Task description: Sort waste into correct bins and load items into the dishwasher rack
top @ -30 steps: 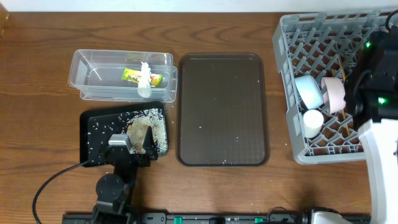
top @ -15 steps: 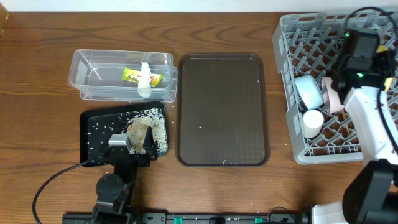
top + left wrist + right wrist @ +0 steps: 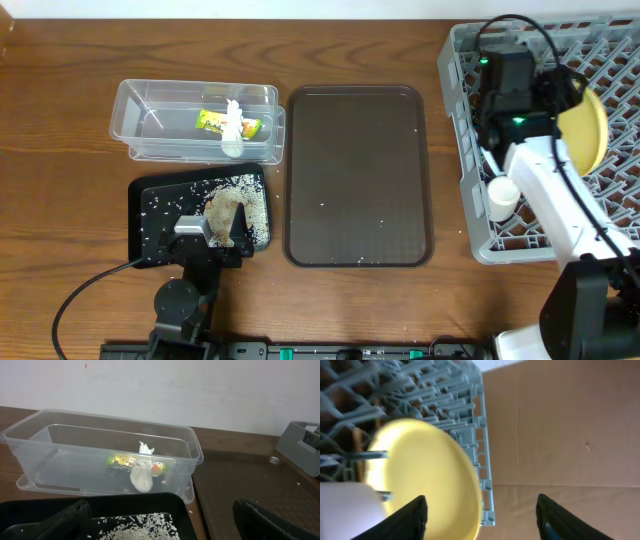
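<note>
The grey dishwasher rack [image 3: 470, 215] stands at the right. A pale yellow plate [image 3: 587, 130] stands on edge in it, and a small white bowl [image 3: 503, 197] sits near its front left. My right arm [image 3: 508, 75] reaches over the rack. In the right wrist view my right gripper [image 3: 482, 522] is open, its jaws wide apart, with the plate [image 3: 420, 475] just ahead of the left finger. The clear tub [image 3: 140, 100] holds the snack wrapper [image 3: 212, 120] and white tissue [image 3: 232, 132]. Rice scraps [image 3: 243, 190] lie in the black tray [image 3: 150, 215]. My left gripper [image 3: 165, 522] hangs open over that tray.
A large dark brown serving tray [image 3: 358, 175] lies between the bins and the rack, with a few stray grains on it. In the right wrist view, a plain tan surface [image 3: 560, 425] shows beyond the rack's rim [image 3: 487, 475].
My right arm has swung from the rack's right side to over its left part, and its gripper has opened. The yellow plate now shows standing in the rack. The left arm is still.
</note>
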Robot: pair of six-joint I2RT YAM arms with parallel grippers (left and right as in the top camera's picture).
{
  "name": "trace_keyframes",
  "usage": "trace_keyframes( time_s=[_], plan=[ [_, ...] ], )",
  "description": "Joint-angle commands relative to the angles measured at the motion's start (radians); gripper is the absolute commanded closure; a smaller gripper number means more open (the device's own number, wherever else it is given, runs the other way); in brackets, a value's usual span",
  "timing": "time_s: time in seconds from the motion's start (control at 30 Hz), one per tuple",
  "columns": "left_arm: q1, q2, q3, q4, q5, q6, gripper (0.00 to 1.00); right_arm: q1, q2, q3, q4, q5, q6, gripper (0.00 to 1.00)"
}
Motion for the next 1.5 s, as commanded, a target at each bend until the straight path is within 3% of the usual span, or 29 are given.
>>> trace_keyframes(
  time_s=[0.0, 0.17, 0.33, 0.37, 0.4, 0.67, 0.77, 0.9, 1.2, 1.47],
  plan=[
    [0.006, -0.007, -0.032, -0.016, -0.009, -0.002, 0.07, 0.079, -0.085, 0.006, -0.001, 0.053, 0.129, 0.21],
    [0.006, -0.007, -0.032, -0.016, -0.009, -0.002, 0.07, 0.21, -0.247, 0.006, -0.166, -0.241, 0.322, 0.19],
    [0.006, -0.007, -0.032, -0.016, -0.009, -0.002, 0.07, 0.343, -0.417, 0.006, -0.364, -0.705, 0.548, 0.12],
    [0.006, -0.007, -0.032, -0.016, -0.009, -0.002, 0.07, 0.361, -0.446, 0.006, -0.395, -0.804, 0.579, 0.1],
    [0.006, -0.007, -0.032, -0.016, -0.009, -0.002, 0.07, 0.374, -0.474, 0.006, -0.422, -0.893, 0.602, 0.01],
    [0.006, -0.007, -0.032, -0.016, -0.009, -0.002, 0.07, 0.396, -0.604, 0.006, -0.524, -1.3, 0.751, 0.01],
    [0.006, -0.007, -0.032, -0.016, -0.009, -0.002, 0.07, 0.395, -0.616, 0.006, -0.563, -1.303, 0.737, 0.01],
    [0.006, -0.007, -0.032, -0.016, -0.009, -0.002, 0.07, 0.374, -0.661, 0.006, -0.587, -1.253, 0.609, 0.01],
    [0.006, -0.007, -0.032, -0.016, -0.009, -0.002, 0.07, 0.315, -0.962, -0.011, -0.717, -0.973, 0.605, 0.01],
    [0.006, -0.007, -0.032, -0.016, -0.009, -0.002, 0.07, 0.074, -1.286, -0.258, -0.599, -0.932, 0.606, 0.01]
  ],
)
